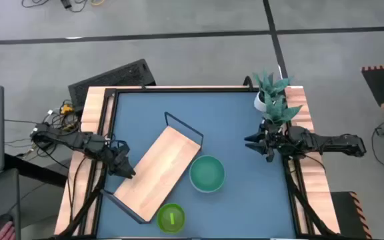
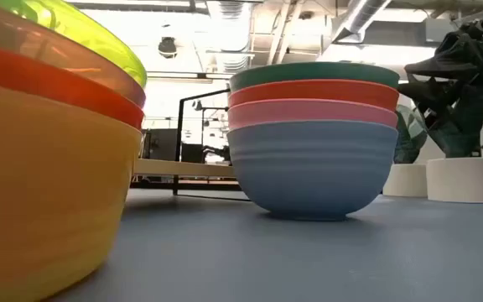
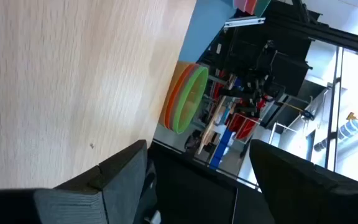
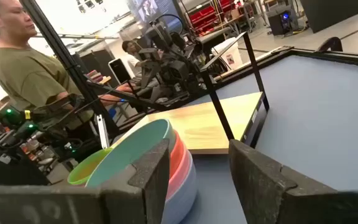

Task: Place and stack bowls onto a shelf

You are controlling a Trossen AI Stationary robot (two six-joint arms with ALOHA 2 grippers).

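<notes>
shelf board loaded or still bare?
Bare. The shelf carries no bowls; the teal-topped stack and lime-topped stack both sit on the tabletop beside it.

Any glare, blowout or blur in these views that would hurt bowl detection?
Low view: ceiling lights blown out behind the teal-topped stack, and the near lime-topped stack is soft and cropped. Left wrist view: window side overexposed, shelf board clear. High view: evenly lit, no glare. Right wrist view: background washed bright.
</notes>
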